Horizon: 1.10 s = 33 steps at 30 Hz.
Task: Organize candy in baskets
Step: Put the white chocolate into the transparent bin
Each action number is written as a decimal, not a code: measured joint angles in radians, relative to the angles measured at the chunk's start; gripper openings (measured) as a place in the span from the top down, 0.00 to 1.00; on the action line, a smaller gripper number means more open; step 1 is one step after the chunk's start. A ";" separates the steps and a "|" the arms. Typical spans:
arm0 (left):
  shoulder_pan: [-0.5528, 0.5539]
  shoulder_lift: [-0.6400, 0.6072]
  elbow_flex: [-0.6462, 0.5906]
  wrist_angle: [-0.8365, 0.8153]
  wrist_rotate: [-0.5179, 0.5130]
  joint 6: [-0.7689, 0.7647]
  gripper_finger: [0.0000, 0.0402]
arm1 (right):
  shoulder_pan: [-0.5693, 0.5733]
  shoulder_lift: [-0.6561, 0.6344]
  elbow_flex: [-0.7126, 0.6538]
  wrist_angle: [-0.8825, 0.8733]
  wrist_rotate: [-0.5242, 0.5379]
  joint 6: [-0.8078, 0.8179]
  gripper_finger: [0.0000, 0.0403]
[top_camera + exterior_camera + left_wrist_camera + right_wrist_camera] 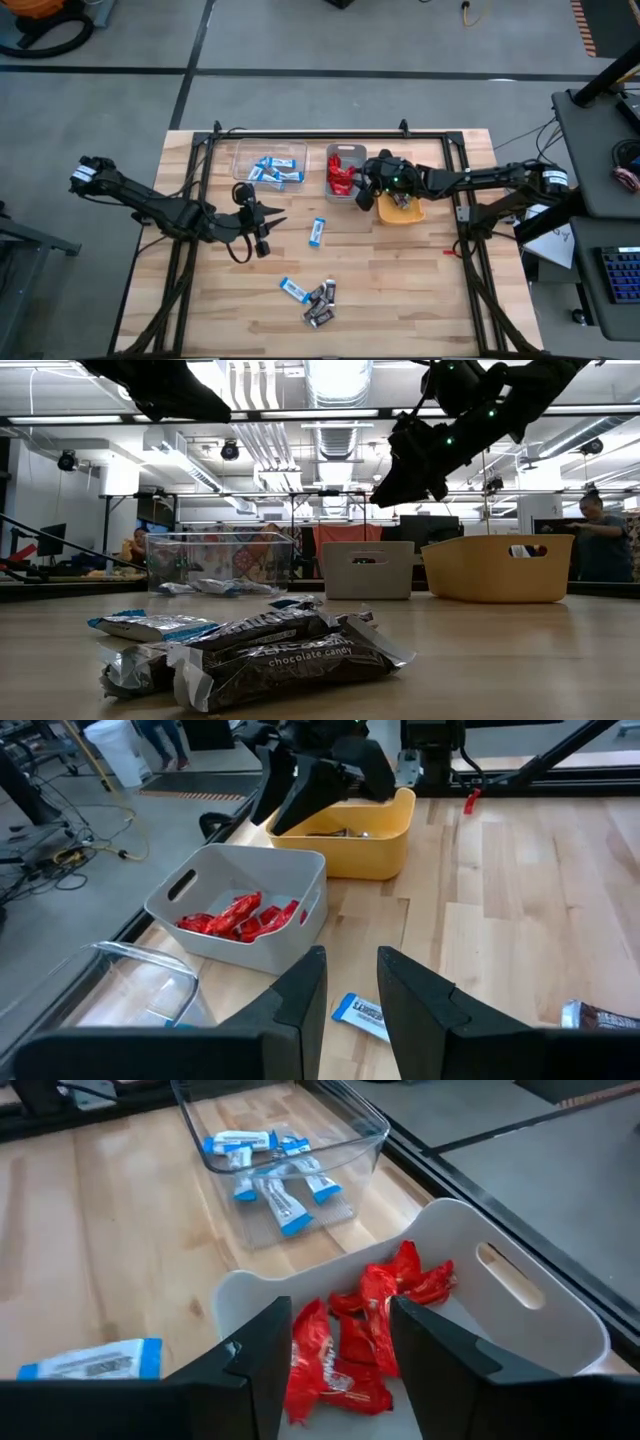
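Note:
Three bins stand in a row near the table's far edge. The clear one [268, 165] holds several blue-and-white bars. The grey one [343, 172] holds red wrappers [385, 1295]. The orange-yellow one [400, 208] holds dark pieces. One blue-and-white bar [318, 232] lies alone mid-table. A heap of dark brown/silver bars [318, 303] lies near the near edge, with a blue bar [292, 289] beside it. My right gripper [340, 1345] hangs open above the grey bin, holding nothing. My left gripper [352, 990] is open and empty, just left of the lone blue bar [362, 1015].
A black frame [330, 134] rims the tabletop along its far edge and both sides. Bare wood [420, 290] lies right of the heap. A person [600, 535] sits in the room beyond the table.

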 joint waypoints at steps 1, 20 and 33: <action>0.000 0.001 0.000 0.000 0.007 -0.004 0.81 | 0.005 -0.001 0.006 -0.006 -0.003 0.007 0.59; -0.007 0.265 0.043 0.002 0.503 -0.049 0.72 | 0.294 -0.013 0.284 -0.655 -0.054 0.110 0.63; -0.081 0.465 0.061 0.048 0.598 -0.026 0.46 | 0.495 -0.013 0.339 -0.804 -0.083 0.175 0.64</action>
